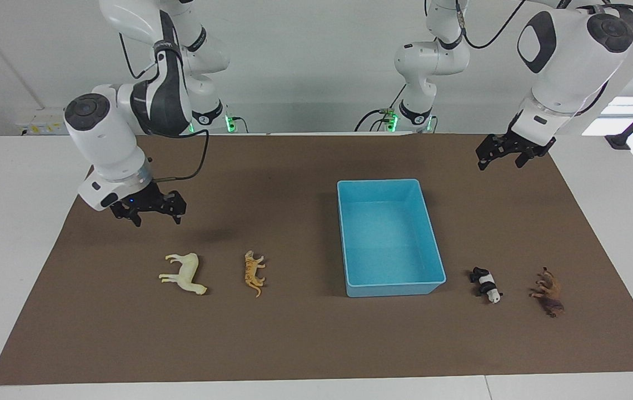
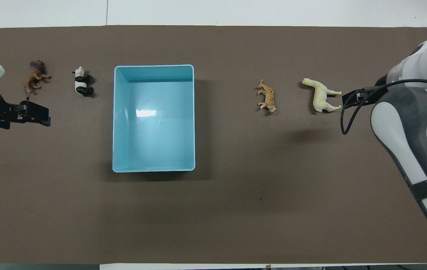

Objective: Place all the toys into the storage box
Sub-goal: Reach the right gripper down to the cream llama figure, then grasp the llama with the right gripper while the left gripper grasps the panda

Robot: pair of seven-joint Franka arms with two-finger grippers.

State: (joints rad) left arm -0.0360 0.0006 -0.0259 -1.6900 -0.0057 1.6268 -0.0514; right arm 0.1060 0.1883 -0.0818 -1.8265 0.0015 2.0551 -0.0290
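Lion (image 1: 548,291) lies untouched — both raised tools, left (image 1: 504,155) and right (image 1: 150,212), hang fingers apart over the mat (image 1: 294,344).

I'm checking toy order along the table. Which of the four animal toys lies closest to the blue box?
The panda, black and white. It lies just off the storage box toward the left arm's end; the lion is farther out, and the tiger and horse leave wider gaps.
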